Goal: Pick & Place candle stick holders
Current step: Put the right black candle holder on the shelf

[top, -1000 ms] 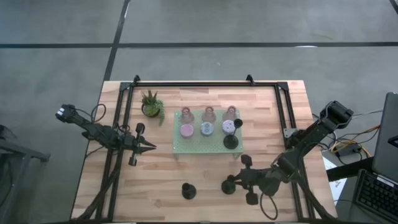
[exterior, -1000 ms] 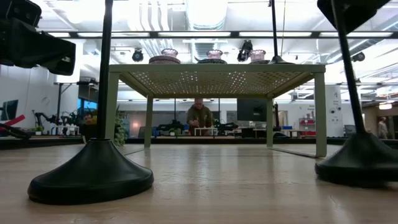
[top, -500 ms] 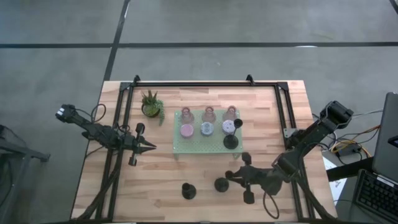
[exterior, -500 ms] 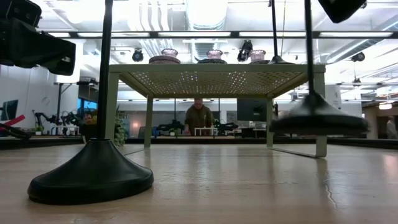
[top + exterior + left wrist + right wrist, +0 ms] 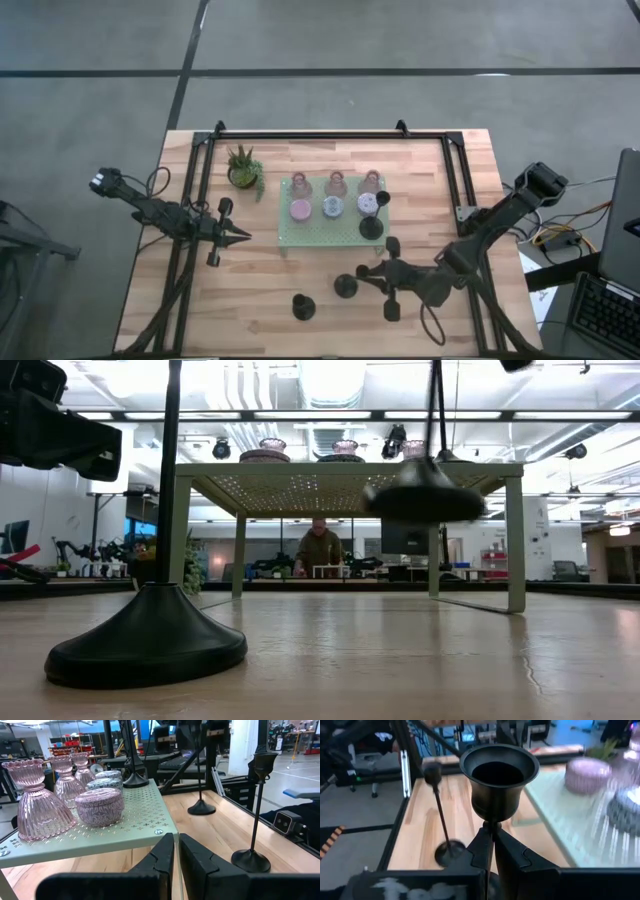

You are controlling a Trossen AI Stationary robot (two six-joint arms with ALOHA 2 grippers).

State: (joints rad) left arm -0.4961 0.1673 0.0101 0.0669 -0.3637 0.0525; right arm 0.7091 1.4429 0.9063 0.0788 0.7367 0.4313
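Observation:
My right gripper [image 5: 372,277] is shut on a black candle stick holder [image 5: 346,288] and holds it in the air near the table's front, in front of the pale green tray [image 5: 325,236]. In the low view its base [image 5: 425,500] hangs above the table. A second black holder [image 5: 303,306] stands on its base on the table, and a third [image 5: 371,227] stands on the tray's near right corner. Several glass and pastel holders [image 5: 333,196] stand on the tray. My left gripper [image 5: 243,237] is shut and empty, left of the tray. My right gripper pinches the black holder's thin stem [image 5: 493,827] just below its cup [image 5: 499,772], between its two fingers. The fingers come about level from the table's right and lie across the stem. The holder hangs nearly upright, cup up, base lifted clear of the table.
A small green potted plant [image 5: 243,168] stands at the tray's far left. Black frame rails [image 5: 200,190] run along the table's left, far and right sides. A person [image 5: 320,548] shows in the room behind the table. There is bare wood in front of the tray.
My right gripper has risen and gone toward the tray and slightly toward the table's left edge, staying shut on the black holder. The holder's base stood on the table a second ago and now hangs clear, well below the tray's top.

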